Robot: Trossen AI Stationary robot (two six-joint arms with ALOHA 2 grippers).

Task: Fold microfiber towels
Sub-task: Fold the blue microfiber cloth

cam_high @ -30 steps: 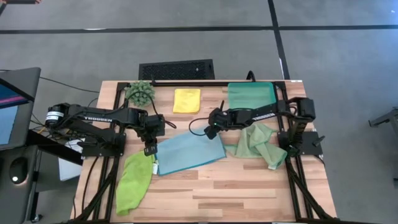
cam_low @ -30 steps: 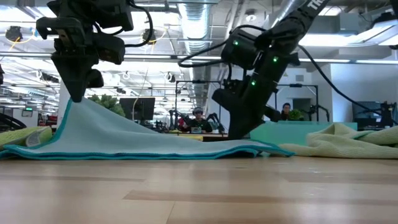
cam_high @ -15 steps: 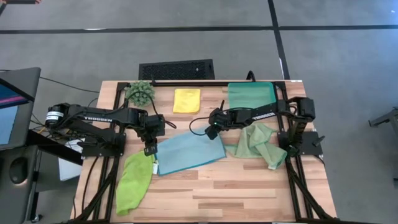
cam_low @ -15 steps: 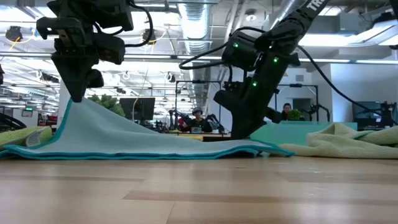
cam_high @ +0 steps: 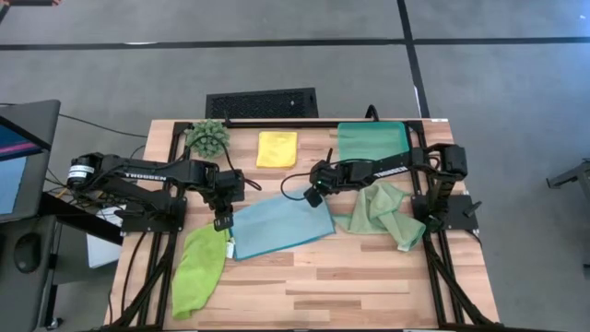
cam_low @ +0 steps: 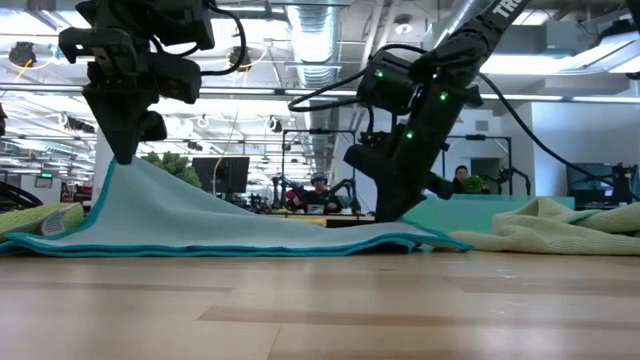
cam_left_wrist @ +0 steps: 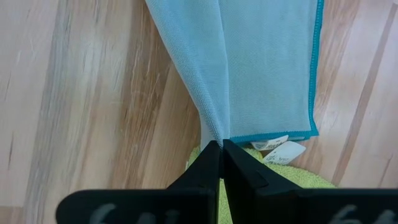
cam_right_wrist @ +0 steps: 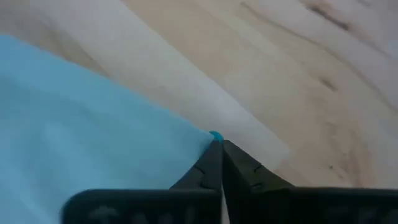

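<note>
The wooden counter (cam_high: 369,277) is seen from above with four cloths spread over it. The light blue towel (cam_high: 281,226) lies in the middle, between the two arms. The lime green towel (cam_high: 198,267) is crumpled at the counter's left front, the pale sage towel (cam_high: 383,214) is heaped to the right just beside the teal tray (cam_high: 373,140), and the yellow towel (cam_high: 277,148) sits at the back, already folded small, near the spiky plant (cam_high: 208,136).

The blue towel's left corner is held raised off the counter by the left gripper (cam_left_wrist: 220,147), whose jaws are clenched on the cloth so that it drapes down in a slope.

The change is at the right gripper (cam_right_wrist: 219,144): a second ago its jaws stood partly apart above the towel's far right corner, and they have now been pressed together on that corner, the turquoise hem showing just at their tips.

With both corners of one edge pinched, the grasping step is judged complete; the edge can next be lifted and carried over to the opposite edge
</note>
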